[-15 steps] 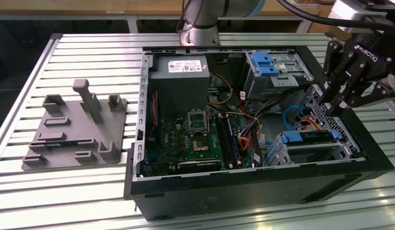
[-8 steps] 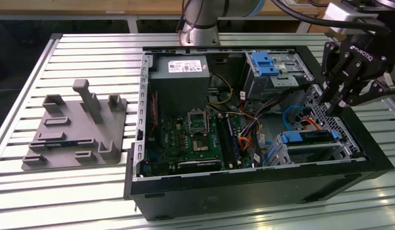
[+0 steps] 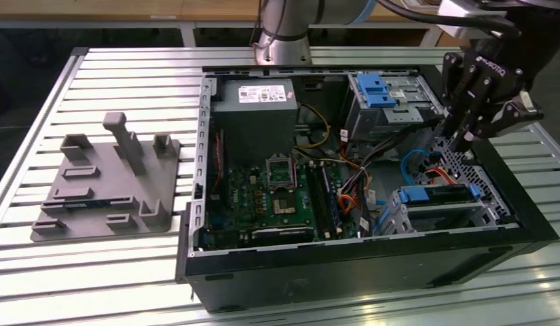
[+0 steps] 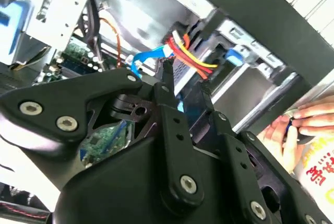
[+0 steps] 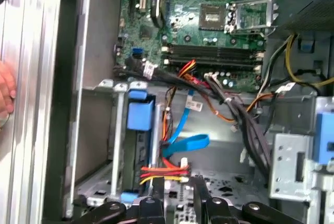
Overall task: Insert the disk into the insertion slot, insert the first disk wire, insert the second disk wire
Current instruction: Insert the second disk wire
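The disk (image 3: 440,195), silver in a blue carrier, lies inside the insertion slot (image 3: 445,216), a perforated silver cage at the case corner on the exterior view's right. Its blue carrier (image 5: 140,114) also shows in the first wrist view. A red-and-yellow disk wire (image 5: 164,172) and a flat blue disk wire (image 5: 183,143) both run to the disk's rear end. My gripper (image 3: 461,144) hangs just above that end, by the case's perforated wall. In both wrist views my gripper (image 4: 185,80) (image 5: 179,185) has its tips right at the red-and-yellow wire (image 4: 192,57) and blue wire (image 4: 151,57).
The open black computer case (image 3: 352,272) holds a green motherboard (image 3: 271,197), a power supply (image 3: 257,102) and a taller grey cage with a blue clip (image 3: 388,95). A grey fixture (image 3: 108,183) lies on the slatted table at the exterior view's left. A person's hand (image 4: 305,122) is beside the case.
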Robot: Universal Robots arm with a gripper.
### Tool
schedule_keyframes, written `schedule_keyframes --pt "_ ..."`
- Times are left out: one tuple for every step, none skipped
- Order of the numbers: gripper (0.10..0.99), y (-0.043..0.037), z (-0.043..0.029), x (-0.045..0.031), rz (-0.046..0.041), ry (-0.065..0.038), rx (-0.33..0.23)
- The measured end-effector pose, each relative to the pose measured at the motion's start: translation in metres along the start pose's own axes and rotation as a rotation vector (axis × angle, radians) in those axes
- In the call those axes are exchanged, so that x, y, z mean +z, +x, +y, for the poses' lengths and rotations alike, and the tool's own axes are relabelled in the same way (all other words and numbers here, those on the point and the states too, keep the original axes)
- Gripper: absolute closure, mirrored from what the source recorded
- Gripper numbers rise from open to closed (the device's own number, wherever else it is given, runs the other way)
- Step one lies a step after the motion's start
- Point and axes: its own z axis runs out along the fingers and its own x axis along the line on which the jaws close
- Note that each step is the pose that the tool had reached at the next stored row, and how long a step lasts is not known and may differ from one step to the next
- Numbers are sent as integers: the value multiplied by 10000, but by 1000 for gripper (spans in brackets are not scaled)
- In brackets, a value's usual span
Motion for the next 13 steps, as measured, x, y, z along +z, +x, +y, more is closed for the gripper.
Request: schedule_keyframes --pt "729 -20 27 0 64 -8 -1" --pt "729 -34 51 1 148 -26 -8" --pt "729 -44 71 2 254 -48 -24" --pt "729 -52 87 3 371 -68 -50" --pt "729 -55 98 3 507 -83 -91" --pt "729 -58 108 3 653 -96 -142" --pt "729 -60 118 5 793 -105 -198" --pt "729 -62 127 8 920 -108 -273" --pt "729 -63 137 10 1017 -107 -343" --pt "729 -64 149 15 1091 -105 -403" --pt "729 -66 161 21 1143 -101 -462" --pt "729 -68 177 31 1173 -96 -517" --pt "729 -70 196 42 1188 -91 -557"
